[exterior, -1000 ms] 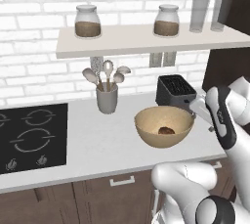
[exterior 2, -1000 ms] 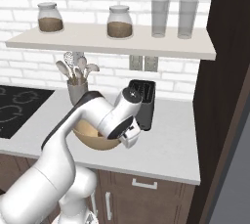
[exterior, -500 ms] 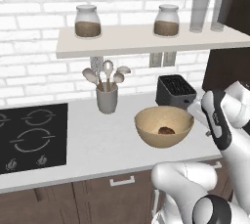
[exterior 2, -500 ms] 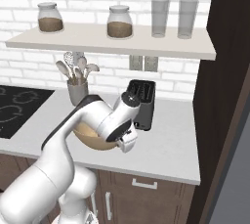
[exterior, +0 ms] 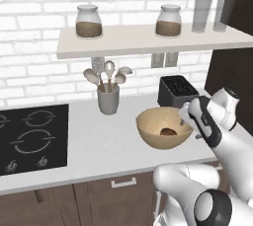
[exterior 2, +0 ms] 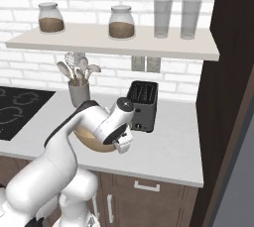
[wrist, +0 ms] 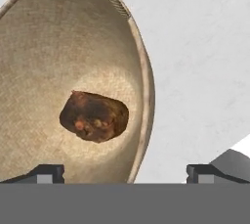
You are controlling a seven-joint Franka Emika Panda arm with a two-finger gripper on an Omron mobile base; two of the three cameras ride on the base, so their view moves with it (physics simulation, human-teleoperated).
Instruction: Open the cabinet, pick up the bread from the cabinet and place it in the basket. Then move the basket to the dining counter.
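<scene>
The basket (wrist: 58,37) had a matt tan wall with a fine woven, cloth-like grain and a twisted rope-like handle at its rim. The bread (wrist: 94,116) inside it looked rough, lumpy and dark brown. The counter (exterior: 94,141) was smooth, matt white, with dark wood drawer fronts (exterior: 74,201) below. The hob (exterior: 30,136) near the counter's left edge was glossy black. The jars (exterior: 88,21) were clear glass, and the wall (exterior: 39,3) was white brick.
</scene>
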